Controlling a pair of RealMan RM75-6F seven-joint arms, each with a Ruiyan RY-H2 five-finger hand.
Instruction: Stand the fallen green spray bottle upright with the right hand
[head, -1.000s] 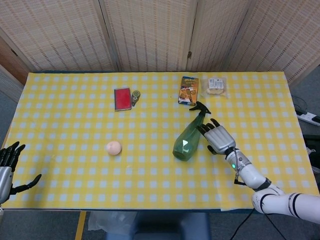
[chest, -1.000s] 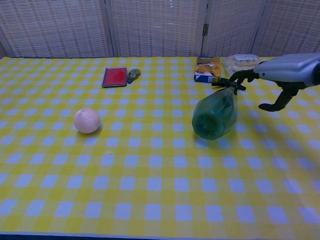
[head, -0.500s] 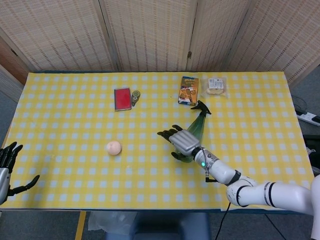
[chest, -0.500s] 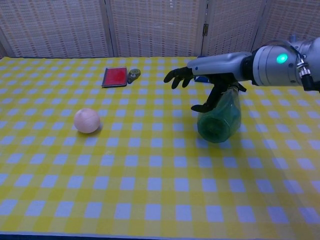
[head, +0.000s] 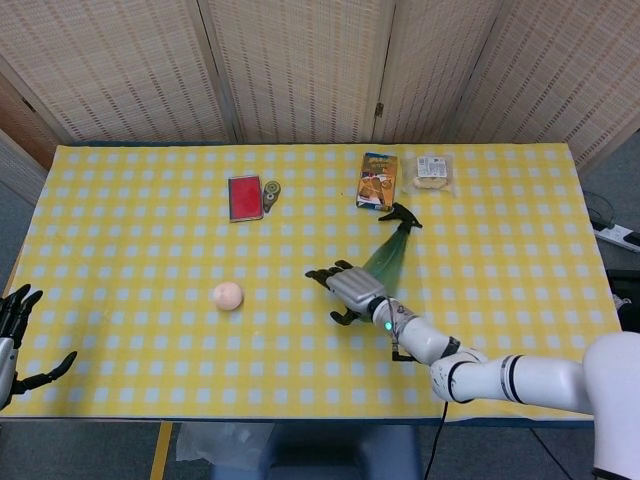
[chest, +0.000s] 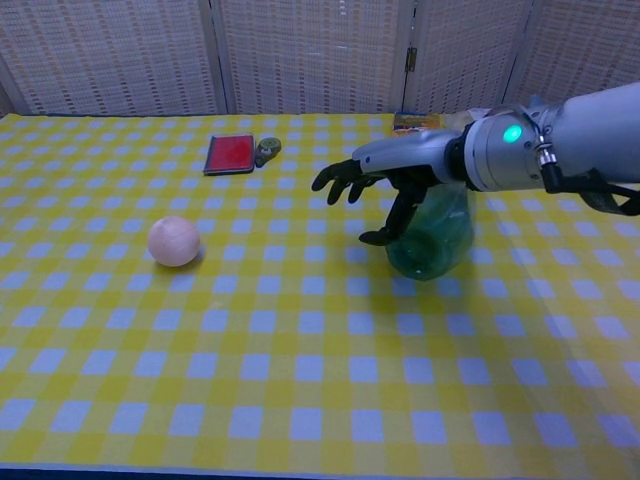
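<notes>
At the table's near left edge the left hand (head: 12, 335) hangs with its fingers spread and nothing in them, seen only in the head view. On the yellow checked cloth (chest: 300, 380), the nearest item is a pale ball (chest: 174, 241), lying alone left of centre. To its right the right hand (chest: 385, 180) reaches in from the right side above the cloth, fingers (chest: 335, 180) spread and pointing left, thumb hanging down in front of the bottle (chest: 432, 232); it grips nothing that can be seen, though whether the palm touches the bottle is not clear from either view. The bottle is green and see-through and lies on its side right of centre, its wide base toward the camera and partly covered by the hand in the head view, its neck and black trigger head (head: 402, 215) pointing away to the far right. Farther back, left of centre, a red case (chest: 230, 154) lies flat with a small round thing (chest: 267, 149) just beside its right edge. At the far right, a printed box (head: 377, 180) sits near the trigger head, and a clear packet (head: 432, 172) of pale pieces lies just right of the box.
</notes>
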